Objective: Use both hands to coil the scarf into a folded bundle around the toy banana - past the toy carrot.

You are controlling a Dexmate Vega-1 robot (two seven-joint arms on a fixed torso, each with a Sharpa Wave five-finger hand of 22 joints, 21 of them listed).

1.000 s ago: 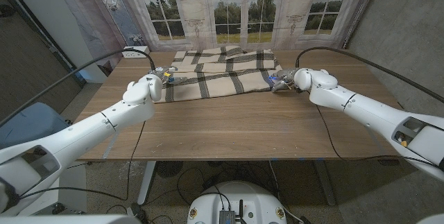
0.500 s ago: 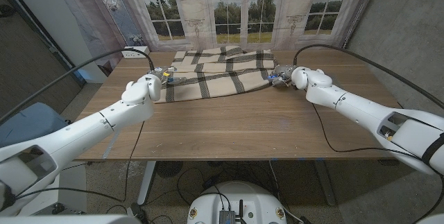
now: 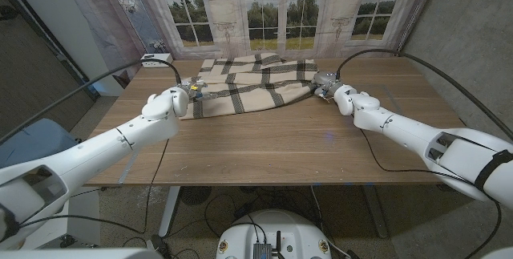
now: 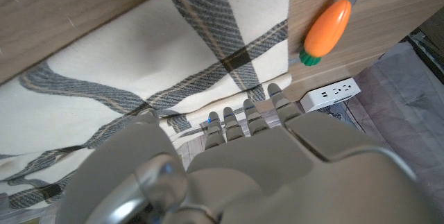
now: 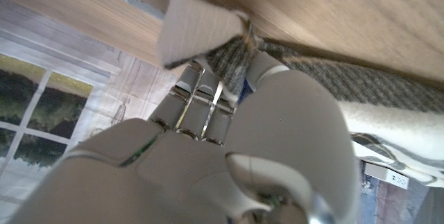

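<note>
A cream scarf (image 3: pixel 252 82) with dark plaid stripes lies bunched at the back middle of the wooden table (image 3: pixel 272 147). My left hand (image 3: pixel 186 92) hovers open above its left edge. An orange toy carrot (image 4: pixel 327 28) with a green end lies on the wood just beyond that edge. My right hand (image 3: pixel 326 87) holds the scarf's right end, and a folded corner (image 5: pixel 198 30) sticks out past its fingers (image 5: pixel 201 102). Whatever lies under the scarf's folds is hidden.
A white power strip (image 3: pixel 158 58) sits off the table's far left corner, also the white power strip (image 4: pixel 331 93) past the carrot. Black cables (image 3: pixel 377 57) arch over both arms. Curtained windows (image 3: pixel 264 10) stand right behind the table's back edge.
My right hand has closed on the scarf's right end. The left hand has stayed almost in place above the left edge.
</note>
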